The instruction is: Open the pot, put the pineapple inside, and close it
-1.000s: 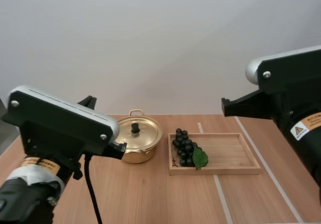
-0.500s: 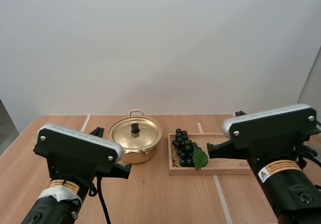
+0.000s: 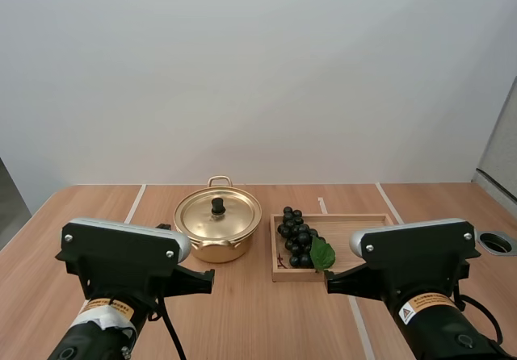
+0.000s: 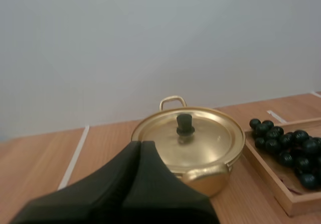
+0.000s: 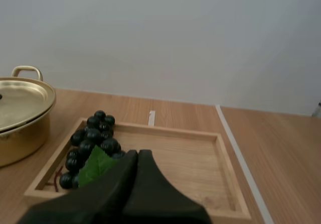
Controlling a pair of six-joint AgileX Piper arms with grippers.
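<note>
- Worktop (image 3: 242, 311): carries every item. The stretch between both sets of fingers and the items is free of obstructions.
- Left arm (image 3: 121, 251) and right arm (image 3: 412, 251): within the last second both have dropped from a raised pose to a low one. Judgement: the work is done, the arms are drawing back to rest, and no item is touched.
- Wooden tray (image 5: 190, 156): ahead of the right fingers (image 5: 136, 158), which are pressed together and hold nothing.
- Pot (image 3: 214, 251): ahead of the left fingers (image 4: 140, 151), also pressed together and well apart from it. It has not moved.
- Bunch of grapes (image 3: 297, 235): no pineapple is in view. The grapes lie in the tray's end nearest the pot.
- Lid (image 4: 200, 138): seated on the pot.
- Knob (image 4: 184, 124): upright at the lid's centre, ahead of the left fingers.
</note>
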